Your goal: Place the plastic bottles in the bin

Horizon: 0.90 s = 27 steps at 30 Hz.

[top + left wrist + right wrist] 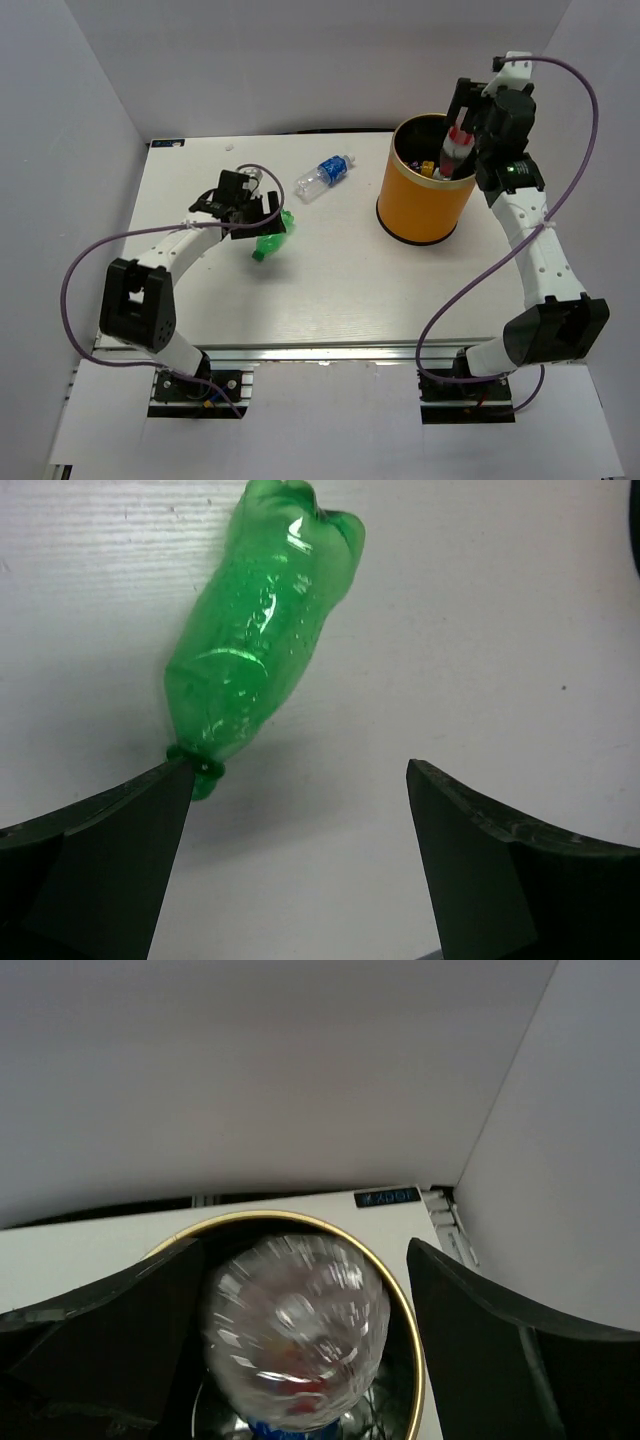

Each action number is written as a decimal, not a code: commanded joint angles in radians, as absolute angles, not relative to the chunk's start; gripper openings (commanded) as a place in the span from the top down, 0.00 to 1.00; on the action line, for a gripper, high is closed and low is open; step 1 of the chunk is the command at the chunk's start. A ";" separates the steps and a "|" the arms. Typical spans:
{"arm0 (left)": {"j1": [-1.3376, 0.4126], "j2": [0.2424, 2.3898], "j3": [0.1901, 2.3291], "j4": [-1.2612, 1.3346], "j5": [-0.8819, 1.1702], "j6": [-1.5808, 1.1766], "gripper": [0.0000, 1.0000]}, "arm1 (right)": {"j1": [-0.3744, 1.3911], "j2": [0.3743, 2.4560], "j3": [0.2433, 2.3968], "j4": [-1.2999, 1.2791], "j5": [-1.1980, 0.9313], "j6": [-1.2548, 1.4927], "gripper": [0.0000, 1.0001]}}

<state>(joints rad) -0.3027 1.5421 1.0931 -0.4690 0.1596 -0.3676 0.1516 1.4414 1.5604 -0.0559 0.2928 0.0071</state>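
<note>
The orange bin [425, 200] stands at the table's back right, and bottles show inside it. My right gripper [468, 125] hangs open over its mouth. Between the fingers a clear bottle with a red label [457, 150] is blurred, base up, with a gap to the right finger. The right wrist view shows this bottle [295, 1330] over the gold rim [300, 1218], between the spread jaws of my right gripper [305, 1260]. A green bottle [272, 243] lies on the table at the left. My left gripper [300, 770] is open just behind it, its left fingertip at the green bottle's [255, 640] cap.
A clear bottle with a blue label [324, 177] lies on the table's back middle, between the green bottle and the bin. White walls close in the left, back and right sides. Purple cables loop from both arms.
</note>
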 commanded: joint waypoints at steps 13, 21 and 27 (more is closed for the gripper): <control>-0.301 1.809 1.261 -0.422 0.150 -0.163 0.18 | 0.150 1.263 1.471 -0.067 0.052 0.034 0.11; -0.302 1.766 1.241 -0.413 0.225 -0.172 0.61 | 0.182 1.092 1.211 -0.011 -0.365 0.239 0.11; -0.328 1.527 1.155 -0.287 0.377 -0.204 0.74 | 0.285 0.991 0.959 0.225 -0.486 0.403 0.10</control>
<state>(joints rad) -0.3111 1.7081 1.1889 -0.4068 0.2489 -0.1844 0.2424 1.0252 1.0447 0.0483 -0.3637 0.2771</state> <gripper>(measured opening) 0.615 0.896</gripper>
